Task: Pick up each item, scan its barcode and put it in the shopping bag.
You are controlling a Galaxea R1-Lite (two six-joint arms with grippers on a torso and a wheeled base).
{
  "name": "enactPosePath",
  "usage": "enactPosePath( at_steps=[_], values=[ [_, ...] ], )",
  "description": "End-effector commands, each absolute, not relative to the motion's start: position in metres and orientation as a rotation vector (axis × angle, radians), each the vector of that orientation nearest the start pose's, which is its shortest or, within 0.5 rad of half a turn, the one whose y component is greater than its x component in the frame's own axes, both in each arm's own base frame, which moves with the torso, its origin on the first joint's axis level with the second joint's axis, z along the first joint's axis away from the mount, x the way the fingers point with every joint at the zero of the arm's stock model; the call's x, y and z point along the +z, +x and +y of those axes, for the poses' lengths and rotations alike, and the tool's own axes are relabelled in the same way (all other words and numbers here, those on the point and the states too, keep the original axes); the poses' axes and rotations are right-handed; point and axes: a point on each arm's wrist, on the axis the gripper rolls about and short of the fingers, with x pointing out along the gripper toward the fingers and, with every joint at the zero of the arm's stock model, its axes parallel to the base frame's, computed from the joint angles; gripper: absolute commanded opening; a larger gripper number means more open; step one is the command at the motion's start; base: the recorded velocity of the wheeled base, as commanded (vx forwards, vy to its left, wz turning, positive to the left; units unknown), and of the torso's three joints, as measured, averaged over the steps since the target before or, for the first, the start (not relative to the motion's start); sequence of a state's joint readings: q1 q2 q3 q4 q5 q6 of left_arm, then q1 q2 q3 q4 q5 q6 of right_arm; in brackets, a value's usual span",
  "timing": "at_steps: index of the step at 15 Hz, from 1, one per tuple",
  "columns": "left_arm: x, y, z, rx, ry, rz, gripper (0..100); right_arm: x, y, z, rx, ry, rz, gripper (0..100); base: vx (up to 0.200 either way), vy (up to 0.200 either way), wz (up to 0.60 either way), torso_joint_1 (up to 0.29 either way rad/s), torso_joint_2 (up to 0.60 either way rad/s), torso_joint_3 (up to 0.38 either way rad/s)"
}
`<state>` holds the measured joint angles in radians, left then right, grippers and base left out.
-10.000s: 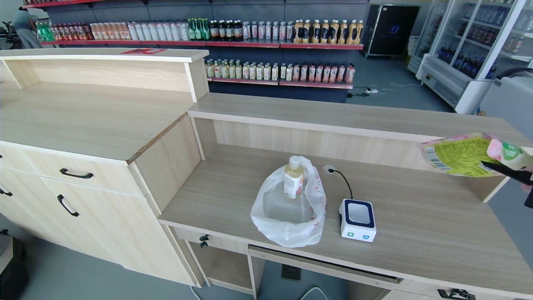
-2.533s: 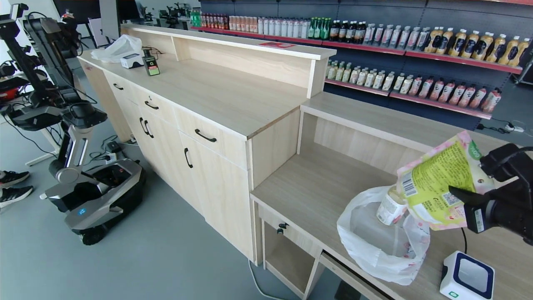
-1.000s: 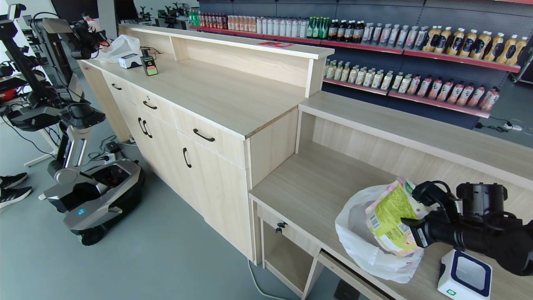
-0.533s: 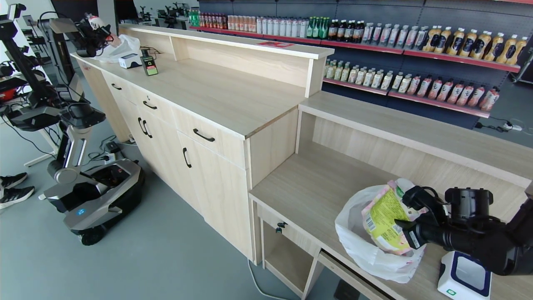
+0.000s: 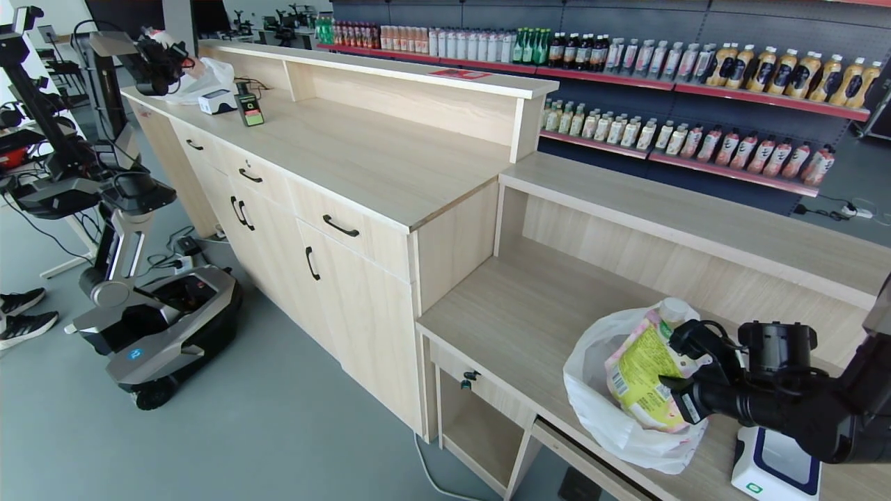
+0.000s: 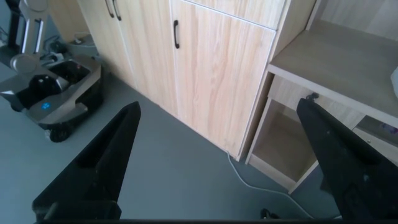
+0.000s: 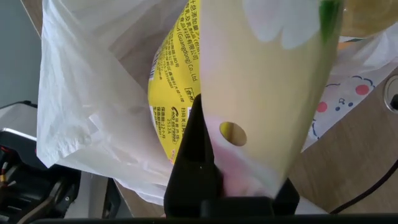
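The pouch [image 5: 644,372] is yellow-green with pink edges; the bag [image 5: 592,400] milky white with small pink prints; the scanner [image 5: 759,476] white, framed in navy; the counter [image 5: 529,313] pale woodgrain.

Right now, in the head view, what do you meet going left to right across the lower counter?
The shopping bag, its left wall → snack pouch → right gripper, shut on the pouch → scanner.

The pouch [image 5: 640,372] and bottle [image 5: 672,307] crowd the shopping bag [image 5: 592,396]; scanner [image 5: 769,476] close beside, perhaps touching; open room above.
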<state>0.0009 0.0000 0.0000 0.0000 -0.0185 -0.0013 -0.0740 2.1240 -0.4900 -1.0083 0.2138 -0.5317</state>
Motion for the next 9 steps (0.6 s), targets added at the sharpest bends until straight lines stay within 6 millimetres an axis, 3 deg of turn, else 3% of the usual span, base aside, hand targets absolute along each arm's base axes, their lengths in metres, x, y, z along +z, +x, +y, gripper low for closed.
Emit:
enactPosePath(
  at_steps=[1, 6, 7, 9],
  values=[
    [0.0755, -0.0228, -0.0004, -0.017, -0.002, 0.000, 100, 0.0150, 0.3042, -0.0176, 0.299, -0.423, 0.569, 0, 0.000, 0.000, 0.00, 0.000, 0.00, 0.000],
    [0.0755, -0.0227, -0.0004, -0.017, -0.002, 0.002, 100, 0.0124, 0.3053, -0.0195, 0.294, -0.421, 0.568, 0, 0.000, 0.000, 0.00, 0.000, 0.00, 0.000],
    [0.0755, -0.0228, -0.0004, -0.017, -0.002, 0.000, 100, 0.0124, 0.3053, -0.0195, 0.294, -0.421, 0.568, 100, 0.000, 0.000, 0.00, 0.000, 0.00, 0.000],
    [0.0755, -0.0227, -0.0004, -0.017, -0.002, 0.002, 100, 0.0160, 0.3055, -0.0200, 0.288, -0.417, 0.557, 100, 0.000, 0.000, 0.00, 0.000, 0.00, 0.000]
  ],
)
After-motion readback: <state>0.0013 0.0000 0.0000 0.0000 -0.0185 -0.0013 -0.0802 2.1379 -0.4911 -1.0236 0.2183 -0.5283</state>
